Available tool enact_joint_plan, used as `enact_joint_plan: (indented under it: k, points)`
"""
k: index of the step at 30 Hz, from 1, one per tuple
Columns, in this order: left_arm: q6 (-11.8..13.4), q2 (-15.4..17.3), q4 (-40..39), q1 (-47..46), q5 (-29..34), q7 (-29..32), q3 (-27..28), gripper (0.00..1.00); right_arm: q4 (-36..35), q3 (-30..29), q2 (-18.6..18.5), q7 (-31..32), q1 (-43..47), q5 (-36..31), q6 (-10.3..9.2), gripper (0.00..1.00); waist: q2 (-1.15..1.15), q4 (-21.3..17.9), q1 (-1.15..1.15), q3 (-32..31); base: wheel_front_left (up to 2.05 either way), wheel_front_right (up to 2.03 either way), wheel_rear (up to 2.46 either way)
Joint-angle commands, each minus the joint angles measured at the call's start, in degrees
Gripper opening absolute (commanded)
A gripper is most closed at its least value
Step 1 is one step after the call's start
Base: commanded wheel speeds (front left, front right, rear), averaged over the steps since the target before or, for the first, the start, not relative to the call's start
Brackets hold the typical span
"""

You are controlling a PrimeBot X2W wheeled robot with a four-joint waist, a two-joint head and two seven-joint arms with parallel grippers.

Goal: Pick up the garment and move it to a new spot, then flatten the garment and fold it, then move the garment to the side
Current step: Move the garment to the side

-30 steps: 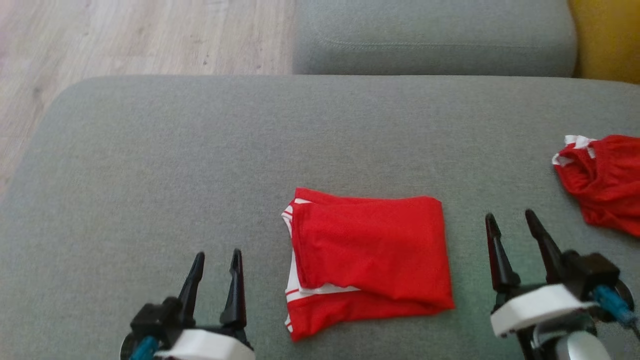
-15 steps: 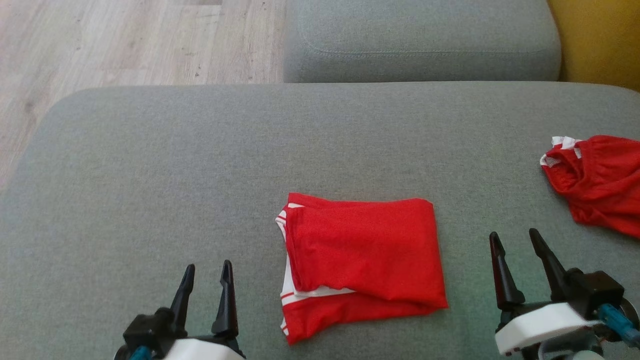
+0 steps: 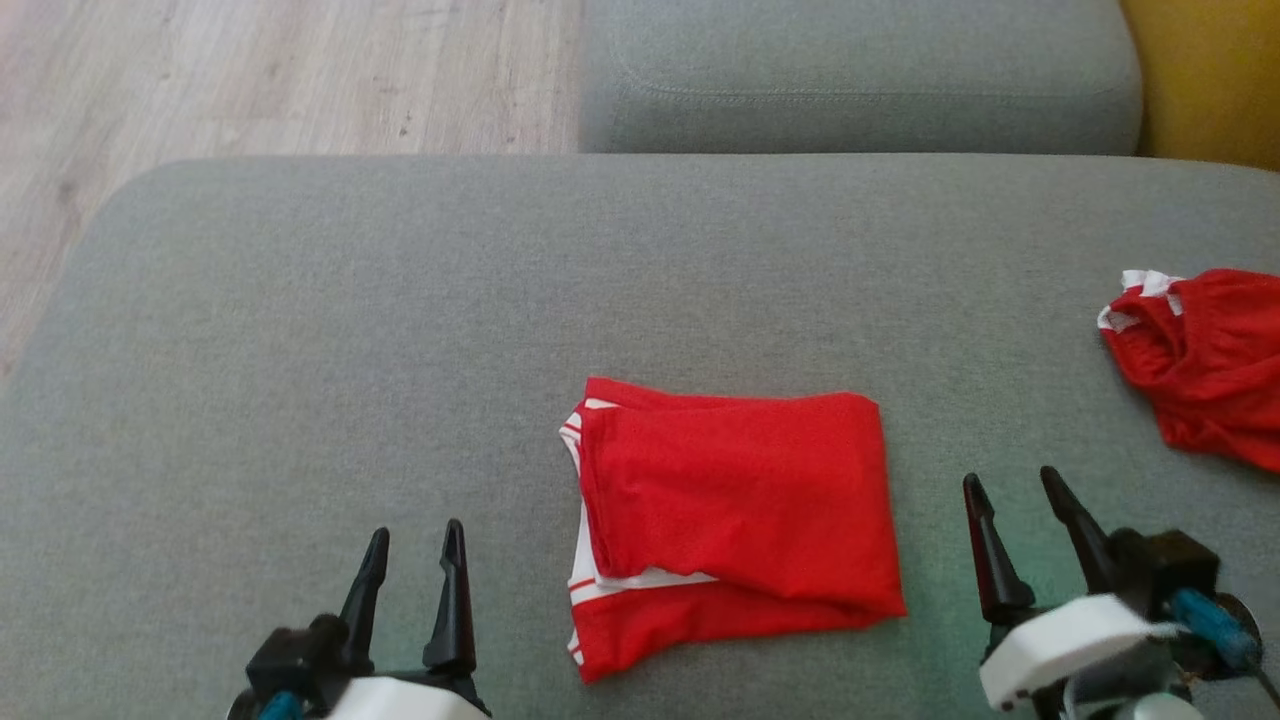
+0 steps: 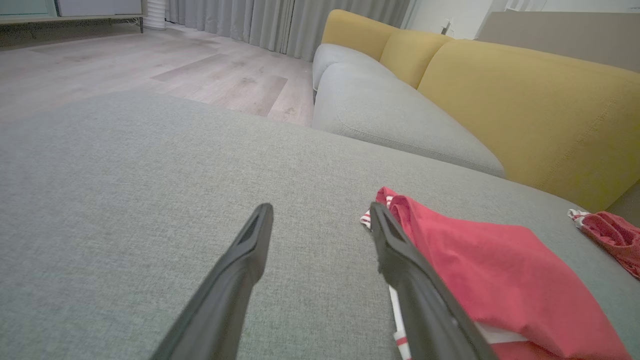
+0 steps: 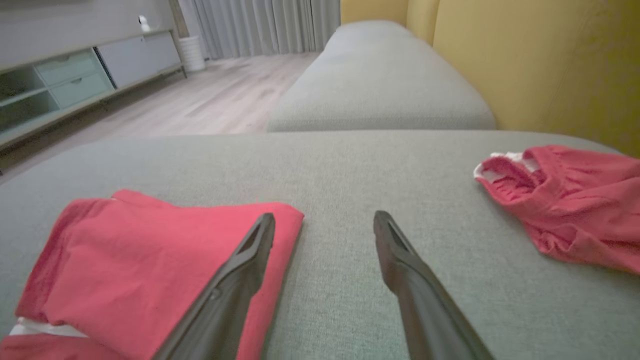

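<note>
While both stand released, fingers spread with nothing between them, the left pincer (image 3: pixel 416 528) sits low over the near part of the grey sofa seat (image 3: pixel 400 330), and the right pincer (image 3: pixel 1009 476) is near the opposite side. Between them lies the red garment (image 3: pixel 735 520), folded into a rough rectangle with white striped trim showing at its left and lower edges. Neither pincer touches it. A second red garment (image 3: pixel 1205 360) lies crumpled well off to the right. Beyond are a farther grey cushion (image 3: pixel 860 90), a yellow backrest (image 3: pixel 1210 70) and the wooden floor (image 3: pixel 250 70).
</note>
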Motion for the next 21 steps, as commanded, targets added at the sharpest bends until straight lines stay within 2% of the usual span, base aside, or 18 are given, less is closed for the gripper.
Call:
enact_joint_plan:
  k: [1, 17, 18, 19, 21]
  points:
    - [0.3, 0.9, -1.8, -2.5, 0.3, -0.8, 2.1, 1.00, -0.7, 1.3, -0.3, 1.3, -4.6, -0.1, -0.04, 1.00, 0.00, 0.6, 0.00, 0.5, 0.00, 0.00, 0.00]
    - [0.5, 0.2, -1.3, -3.3, 0.8, -0.7, 1.7, 1.00, 15.2, 1.1, -0.3, 16.3, -14.0, 1.7, -0.04, 1.00, 0.00, 8.5, 0.00, 4.6, 0.00, 0.00, 0.00]
    - [0.5, 0.0, -1.2, -3.2, 0.8, -0.7, 1.8, 1.00, 15.8, 1.2, -0.3, 16.8, -14.1, 2.0, -0.04, 0.93, 0.00, 8.8, 0.00, 4.7, 0.00, 0.00, 0.00]
    - [0.5, -0.2, -1.1, -3.2, 0.7, -0.7, 1.9, 1.00, 16.4, 1.3, -0.3, 17.2, -14.2, 2.4, -0.04, 0.60, 0.00, 9.1, 0.00, 4.8, 0.00, 0.00, 0.00]
    - [0.4, -0.3, -0.9, -3.1, 0.8, -0.8, 1.9, 1.00, 17.2, 1.6, -0.3, 17.7, -14.4, 2.8, -0.04, 0.30, 0.00, 9.3, 0.00, 4.9, 0.00, 0.00, 0.00]
